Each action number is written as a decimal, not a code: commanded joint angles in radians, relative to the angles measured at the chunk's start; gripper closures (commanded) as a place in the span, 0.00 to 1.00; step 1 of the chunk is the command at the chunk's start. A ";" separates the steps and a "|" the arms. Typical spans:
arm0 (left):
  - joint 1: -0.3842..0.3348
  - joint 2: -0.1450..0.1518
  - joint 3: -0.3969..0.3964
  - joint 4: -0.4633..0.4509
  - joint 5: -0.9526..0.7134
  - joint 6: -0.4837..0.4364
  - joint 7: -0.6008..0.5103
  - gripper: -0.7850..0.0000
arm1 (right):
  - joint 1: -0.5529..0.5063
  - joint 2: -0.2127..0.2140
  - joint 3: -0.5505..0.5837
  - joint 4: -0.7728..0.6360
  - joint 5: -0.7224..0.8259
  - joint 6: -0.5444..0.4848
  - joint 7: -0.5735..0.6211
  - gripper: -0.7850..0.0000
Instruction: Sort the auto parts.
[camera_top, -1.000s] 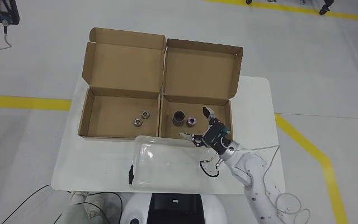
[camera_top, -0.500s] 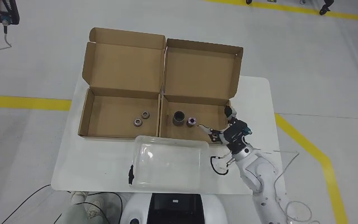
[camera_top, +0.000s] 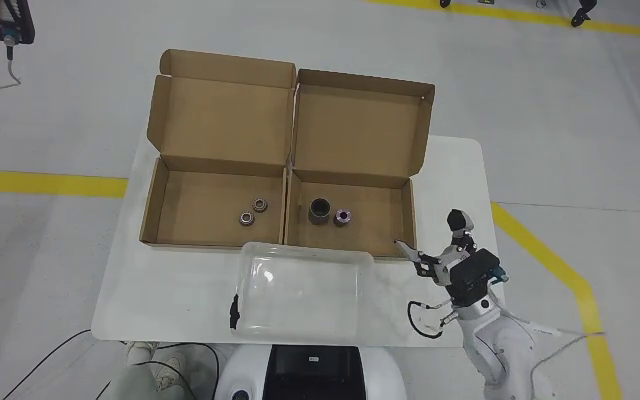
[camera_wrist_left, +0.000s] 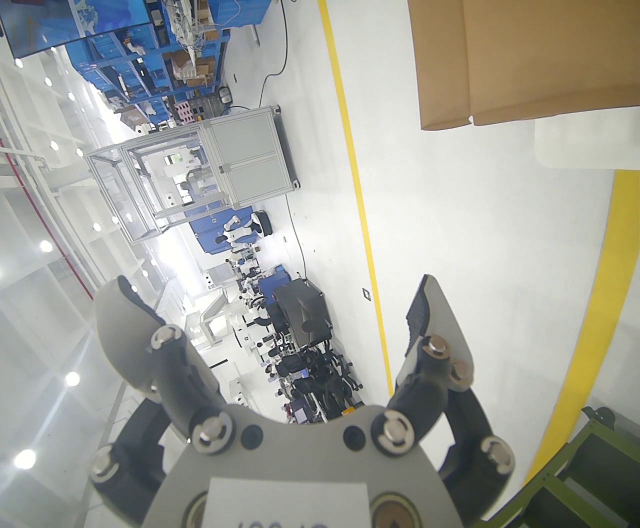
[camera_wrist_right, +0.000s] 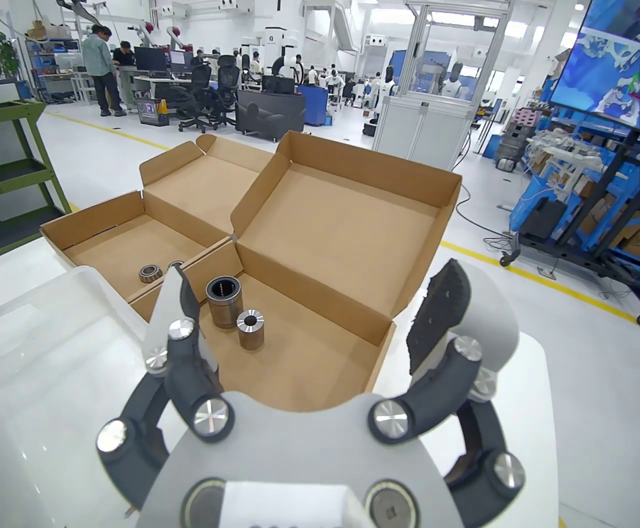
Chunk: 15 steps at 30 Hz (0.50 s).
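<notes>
Right gripper (camera_top: 429, 232), jaws released and empty, hovers beside a cardboard box (camera_wrist_right: 310, 355); 2 metal cylinders (camera_wrist_right: 224, 300) stand just ahead. Left gripper (camera_wrist_left: 272, 300) has its jaws released too.

No legible text, number or sign; white label (camera_wrist_left: 285, 502) on left end effector (camera_wrist_left: 272, 300) cut off, unreadable.

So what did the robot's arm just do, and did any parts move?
The right pincer, open and empty, drew back from over the right box to the table beside it. The rings in the left box, both cylinders and the clear tub stayed put.
</notes>
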 joint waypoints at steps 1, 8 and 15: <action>0.000 0.000 0.000 0.000 0.000 0.000 0.000 0.00 | -0.036 0.002 0.021 -0.018 -0.019 0.037 -0.007 0.00; 0.000 0.000 0.000 0.000 0.000 0.000 0.000 0.00 | -0.126 0.003 0.077 -0.053 -0.001 0.147 -0.023 0.00; 0.000 0.000 0.000 0.000 0.000 0.000 0.000 0.00 | -0.151 0.007 0.083 -0.075 -0.008 0.150 -0.051 0.00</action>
